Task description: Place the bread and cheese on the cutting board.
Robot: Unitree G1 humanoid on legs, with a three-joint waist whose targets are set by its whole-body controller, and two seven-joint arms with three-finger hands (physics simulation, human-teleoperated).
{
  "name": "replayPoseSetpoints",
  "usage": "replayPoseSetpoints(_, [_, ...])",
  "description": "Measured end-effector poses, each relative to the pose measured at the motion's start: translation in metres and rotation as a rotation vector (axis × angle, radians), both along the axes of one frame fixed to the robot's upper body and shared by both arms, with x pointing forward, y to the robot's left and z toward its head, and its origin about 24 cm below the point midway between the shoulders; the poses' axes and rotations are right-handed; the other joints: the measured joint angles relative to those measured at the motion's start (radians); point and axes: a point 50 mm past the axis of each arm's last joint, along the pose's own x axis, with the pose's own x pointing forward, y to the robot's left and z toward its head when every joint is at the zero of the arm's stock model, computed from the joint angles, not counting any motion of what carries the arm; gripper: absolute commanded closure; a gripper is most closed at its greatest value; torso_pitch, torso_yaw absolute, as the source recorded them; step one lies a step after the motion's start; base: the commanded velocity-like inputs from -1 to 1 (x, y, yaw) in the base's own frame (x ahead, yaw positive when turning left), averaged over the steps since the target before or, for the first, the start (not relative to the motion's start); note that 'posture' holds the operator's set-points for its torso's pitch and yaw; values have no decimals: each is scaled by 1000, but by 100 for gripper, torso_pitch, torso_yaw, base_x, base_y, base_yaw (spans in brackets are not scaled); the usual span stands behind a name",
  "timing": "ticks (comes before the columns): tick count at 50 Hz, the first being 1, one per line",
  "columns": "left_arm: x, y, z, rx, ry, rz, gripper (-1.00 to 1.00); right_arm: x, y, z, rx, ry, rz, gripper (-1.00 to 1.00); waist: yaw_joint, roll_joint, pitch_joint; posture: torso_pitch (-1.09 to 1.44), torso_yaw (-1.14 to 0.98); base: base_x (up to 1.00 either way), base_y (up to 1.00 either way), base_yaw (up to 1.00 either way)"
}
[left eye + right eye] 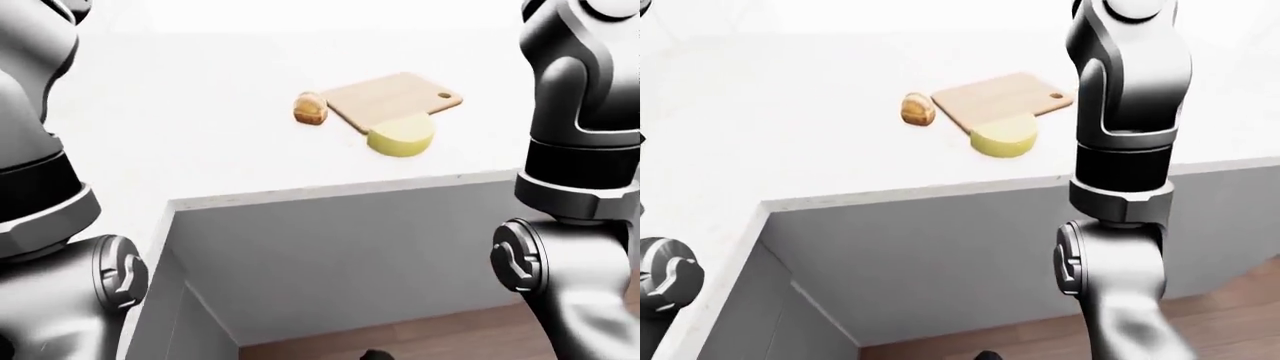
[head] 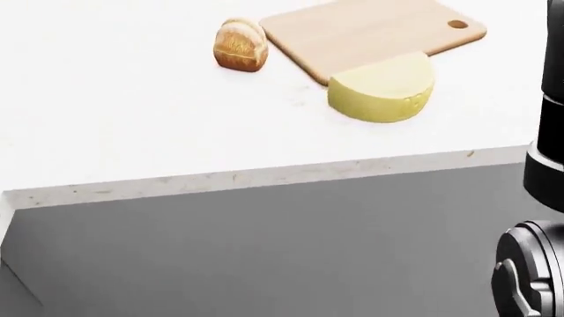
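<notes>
Neither hand is showing in any view; only the right arm [image 1: 1125,150] and left arm [image 1: 40,187] are hanging at the picture edges, so hand state cannot be told. Cutting board [image 2: 370,33] is lying on the white counter [image 2: 132,132]. Cheese [image 2: 383,89] is touching the board's lower edge. Bread [image 2: 240,45] is sitting just beside its left corner, up-left of the right arm.

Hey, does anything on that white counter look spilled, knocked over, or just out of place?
Nothing spilled or damaged. The pale yellow half-round cheese sits against the light wooden cutting board's near edge, possibly overlapping it, not squarely on it. The small brown bread loaf rests on the white counter, just left of the board. Neither hand shows.
</notes>
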Motion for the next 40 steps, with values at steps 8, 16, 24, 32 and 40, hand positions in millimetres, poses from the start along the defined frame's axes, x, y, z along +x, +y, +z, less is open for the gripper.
replayPoseSetpoints(8, [-1,1,2,-1,-10,5,-100,1,1,-1,-2,9,6,-100,9,-54,-5,0,0,0,-60,0])
replayPoseSetpoints(16, [8,-11,-8,22,36,-41,-100,6,-11,-9,22,45,-39,-100,-22,-102,13,0,0,0,-36,0])
replayPoseSetpoints(24, [-2,-7,5,16,-31,-25,-100,2,-2,-3,-18,6,-17,-100,-17,-76,29,0,0,0,0,0])
replayPoseSetpoints(32, [7,-9,-7,17,32,-34,-100,10,-4,-14,-32,66,-35,-100,-4,-65,19,0,0,17,5,0])
replayPoseSetpoints(40, [-1,-4,5,11,-29,-15,-100,0,0,1,-43,-12,-21,-100,22,-78,6,0,0,32,10,0])
